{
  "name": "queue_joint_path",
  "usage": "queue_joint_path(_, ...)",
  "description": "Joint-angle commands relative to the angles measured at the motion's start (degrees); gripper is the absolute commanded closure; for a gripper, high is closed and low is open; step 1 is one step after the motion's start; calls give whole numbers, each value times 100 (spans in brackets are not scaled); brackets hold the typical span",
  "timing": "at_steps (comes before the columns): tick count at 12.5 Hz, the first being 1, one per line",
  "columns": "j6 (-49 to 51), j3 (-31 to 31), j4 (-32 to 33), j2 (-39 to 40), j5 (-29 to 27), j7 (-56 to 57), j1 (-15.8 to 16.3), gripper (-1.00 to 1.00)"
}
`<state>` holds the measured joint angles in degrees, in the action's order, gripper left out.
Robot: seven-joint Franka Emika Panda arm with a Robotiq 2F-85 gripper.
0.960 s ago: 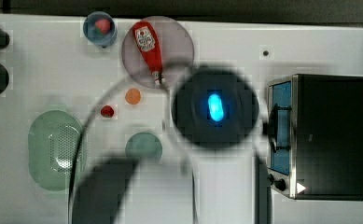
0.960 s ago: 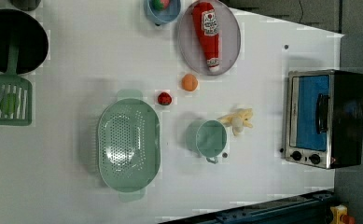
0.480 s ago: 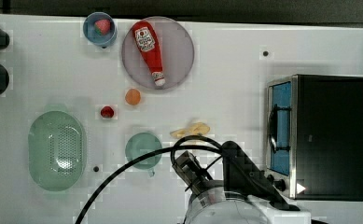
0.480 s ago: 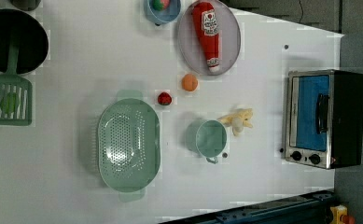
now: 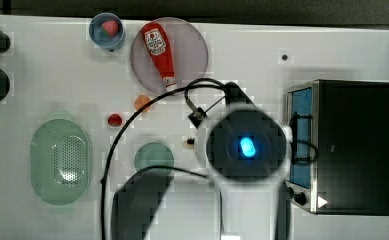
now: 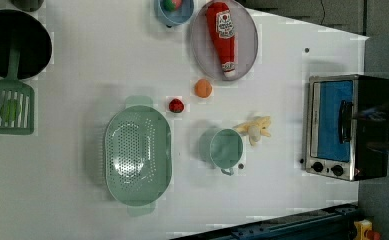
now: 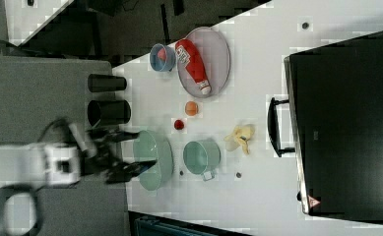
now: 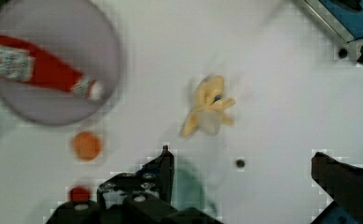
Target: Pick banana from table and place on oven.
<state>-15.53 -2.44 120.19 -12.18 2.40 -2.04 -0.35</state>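
Pale yellow banana (image 6: 254, 131), white table (image 6: 107, 65), black oven (image 6: 347, 127) with blue door, red bottle (image 6: 221, 35).

This looks like a robot lab made up as a play kitchen: a white counter (image 6: 82, 210) with holes holds a toaster oven (image 6: 349, 127), a ketchup bottle (image 6: 222, 35) and a green strainer (image 6: 138, 155).

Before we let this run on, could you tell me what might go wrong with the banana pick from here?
The banana lies beside the small green cup, so the open gripper could bump the cup on descent. The splayed peel flaps may give a poor hold. The oven top sits higher, so a low carry might clip it.
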Motion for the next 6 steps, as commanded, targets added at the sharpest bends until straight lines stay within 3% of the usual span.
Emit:
queue_joint_path(1, -498, -4, 260, 727, -78, -198, -90, -100)
queue_joint_path(6, -2437, 5, 1164, 1471, -78, -198, -86, -100)
